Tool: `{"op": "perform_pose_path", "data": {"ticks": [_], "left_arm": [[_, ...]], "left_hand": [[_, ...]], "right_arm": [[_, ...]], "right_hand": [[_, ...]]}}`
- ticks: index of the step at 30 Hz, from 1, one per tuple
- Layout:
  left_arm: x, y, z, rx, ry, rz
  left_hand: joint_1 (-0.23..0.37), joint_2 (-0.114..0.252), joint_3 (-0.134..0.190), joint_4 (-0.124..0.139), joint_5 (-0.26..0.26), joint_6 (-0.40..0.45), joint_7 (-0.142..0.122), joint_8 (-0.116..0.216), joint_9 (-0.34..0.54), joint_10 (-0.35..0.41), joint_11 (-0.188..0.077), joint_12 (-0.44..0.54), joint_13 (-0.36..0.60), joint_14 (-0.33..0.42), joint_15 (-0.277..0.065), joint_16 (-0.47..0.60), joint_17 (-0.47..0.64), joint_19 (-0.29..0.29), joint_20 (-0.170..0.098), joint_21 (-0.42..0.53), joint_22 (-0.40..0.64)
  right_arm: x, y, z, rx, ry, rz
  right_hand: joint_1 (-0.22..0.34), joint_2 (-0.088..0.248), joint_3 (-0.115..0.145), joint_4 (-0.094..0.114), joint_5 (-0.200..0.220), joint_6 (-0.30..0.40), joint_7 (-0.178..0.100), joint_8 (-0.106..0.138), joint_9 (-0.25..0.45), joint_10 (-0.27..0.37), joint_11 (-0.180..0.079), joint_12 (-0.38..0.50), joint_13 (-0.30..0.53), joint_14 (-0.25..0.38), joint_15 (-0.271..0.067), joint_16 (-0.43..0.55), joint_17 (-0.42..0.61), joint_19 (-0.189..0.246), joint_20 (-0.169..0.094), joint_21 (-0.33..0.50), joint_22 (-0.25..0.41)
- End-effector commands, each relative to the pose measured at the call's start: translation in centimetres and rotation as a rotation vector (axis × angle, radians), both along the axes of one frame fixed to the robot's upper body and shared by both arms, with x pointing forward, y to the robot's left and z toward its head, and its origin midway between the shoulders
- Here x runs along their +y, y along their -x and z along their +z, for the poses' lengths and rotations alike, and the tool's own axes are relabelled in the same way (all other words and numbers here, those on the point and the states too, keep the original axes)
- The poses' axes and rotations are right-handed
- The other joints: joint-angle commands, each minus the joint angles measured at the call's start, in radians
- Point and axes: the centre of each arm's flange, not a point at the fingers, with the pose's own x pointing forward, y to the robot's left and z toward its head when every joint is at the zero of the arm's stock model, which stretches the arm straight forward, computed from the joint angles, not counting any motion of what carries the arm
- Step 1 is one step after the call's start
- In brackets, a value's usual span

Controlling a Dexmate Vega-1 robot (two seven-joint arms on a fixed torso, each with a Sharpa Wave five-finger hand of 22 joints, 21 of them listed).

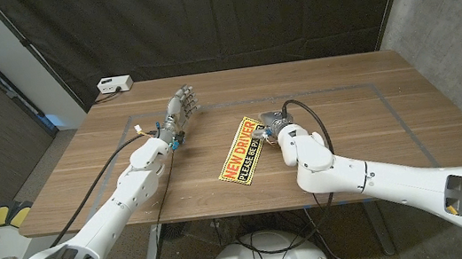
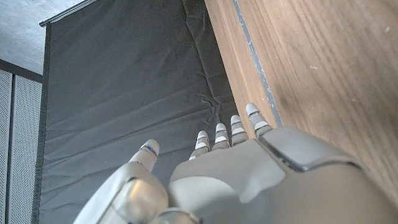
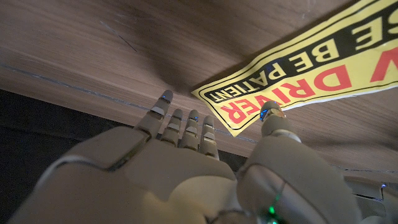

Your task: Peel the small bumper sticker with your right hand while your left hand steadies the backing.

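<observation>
On table [image 1: 348,132]: bumper sticker [image 1: 241,150] beside right hand [image 1: 277,129], fingers spread, thumb touching sticker's edge.

1. The table [image 1: 364,121] is brown wood with visible grain and a matt finish
2. The bumper sticker [image 1: 242,149] looks like smooth, slightly glossy yellow sheet with printed black and red letters
3. The left hand [image 1: 182,107] and right hand [image 1: 276,127] have smooth grey plastic-looking shells with a soft sheen
4. The backdrop curtain [image 1: 225,14] is dark, matt cloth, wrinkled
</observation>
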Motion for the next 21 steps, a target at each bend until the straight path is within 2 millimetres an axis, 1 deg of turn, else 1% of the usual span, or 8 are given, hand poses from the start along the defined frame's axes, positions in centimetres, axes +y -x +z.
{"op": "perform_pose_path", "data": {"ticks": [1,6,7,8,13,15,19,21], "left_arm": [[0.0,0.0,0.1,-0.006,-0.002,-0.003],[0.2,0.1,0.0,-0.009,-0.002,-0.002],[0.2,0.1,0.0,-0.011,-0.001,-0.002],[0.2,0.2,0.0,-0.011,-0.002,-0.002],[0.3,0.3,0.0,-0.014,0.0,-0.001],[0.4,0.3,0.0,-0.015,0.001,-0.001],[0.5,0.3,0.0,-0.015,0.001,-0.001],[0.6,0.3,0.0,-0.016,0.0,-0.002]], "left_hand": [[-0.003,0.032,-0.005,-0.001,0.0,0.006,-0.002,0.003,0.003,0.003,0.007,-0.004,0.0,0.002,0.001,-0.006,0.001,0.004,0.009,-0.002,0.005],[-0.003,0.032,-0.005,-0.001,0.0,0.006,-0.001,0.003,0.003,0.003,0.007,-0.004,0.0,0.001,0.001,-0.006,0.001,0.004,0.009,-0.003,0.006],[-0.003,0.032,-0.005,-0.001,0.0,0.006,-0.001,0.003,0.003,0.003,0.007,-0.004,0.0,0.001,0.0,-0.006,0.001,0.004,0.009,-0.003,0.006],[-0.003,0.032,-0.005,-0.001,0.0,0.006,-0.002,0.003,0.003,0.003,0.007,-0.004,0.0,0.001,0.0,-0.006,0.001,0.004,0.009,-0.003,0.006],[-0.003,0.032,-0.006,-0.001,0.0,0.007,-0.003,0.003,0.003,0.003,0.008,-0.005,0.0,0.001,0.0,-0.006,0.001,0.004,0.009,-0.004,0.006],[-0.003,0.032,-0.006,0.0,0.0,0.007,-0.003,0.003,0.003,0.004,0.008,-0.004,-0.001,0.002,0.0,-0.006,0.001,0.004,0.009,-0.004,0.006],[-0.004,0.032,-0.006,0.0,0.001,0.008,-0.003,0.003,0.003,0.004,0.008,-0.004,-0.001,0.002,0.0,-0.006,0.001,0.005,0.009,-0.004,0.006],[-0.004,0.032,-0.006,0.0,0.001,0.008,-0.003,0.003,0.003,0.004,0.008,-0.005,-0.001,0.002,0.0,-0.006,0.001,0.005,0.008,-0.005,0.006]], "right_arm": [[0.5,-0.1,-0.2,0.013,0.047,-0.043],[0.8,-0.3,-0.4,0.022,0.078,-0.076],[0.8,-0.3,-0.4,0.024,0.083,-0.082],[0.9,-0.3,-0.5,0.018,0.094,-0.087],[1.4,-0.4,-0.7,-0.002,0.139,-0.117],[1.6,-0.4,-0.9,-0.021,0.151,-0.124],[1.8,-0.4,-1.4,-0.083,0.184,-0.139],[1.8,-0.4,-1.7,-0.106,0.189,-0.144]], "right_hand": [[0.021,0.0,0.002,0.001,0.007,0.02,0.002,0.003,0.006,0.021,0.003,0.01,0.004,0.016,-0.007,0.009,0.002,0.015,-0.002,0.007,0.001],[0.033,-0.002,-0.002,0.002,0.011,0.047,-0.001,0.011,0.006,0.048,0.005,0.018,0.005,0.042,-0.015,0.017,0.002,0.028,-0.001,0.011,0.001],[0.04,-0.004,-0.005,0.004,0.013,0.067,-0.003,0.016,0.006,0.071,-0.002,0.025,0.005,0.058,-0.021,0.022,0.002,0.034,0.001,0.012,0.001],[0.05,-0.006,-0.007,0.002,0.016,0.081,-0.004,0.019,0.006,0.096,0.004,0.033,0.006,0.07,-0.022,0.024,0.001,0.043,0.002,0.014,0.001],[0.105,-0.02,-0.005,-0.01,0.03,0.118,-0.008,0.028,0.005,0.133,-0.007,0.039,0.006,0.109,-0.047,0.031,-0.002,0.07,0.0,0.019,0.0],[0.155,-0.031,-0.003,-0.014,0.045,0.148,-0.016,0.034,0.004,0.174,-0.014,0.05,0.006,0.142,-0.06,0.037,-0.002,0.094,-0.006,0.023,0.0],[0.252,-0.039,-0.011,-0.007,0.076,0.284,-0.037,0.066,0.004,0.289,-0.042,0.085,0.01,0.25,-0.114,0.071,0.012,0.159,-0.024,0.036,0.001],[0.283,-0.037,-0.014,-0.005,0.086,0.32,-0.047,0.073,0.003,0.317,-0.052,0.093,0.012,0.284,-0.124,0.085,0.019,0.183,-0.031,0.041,0.001]]}}
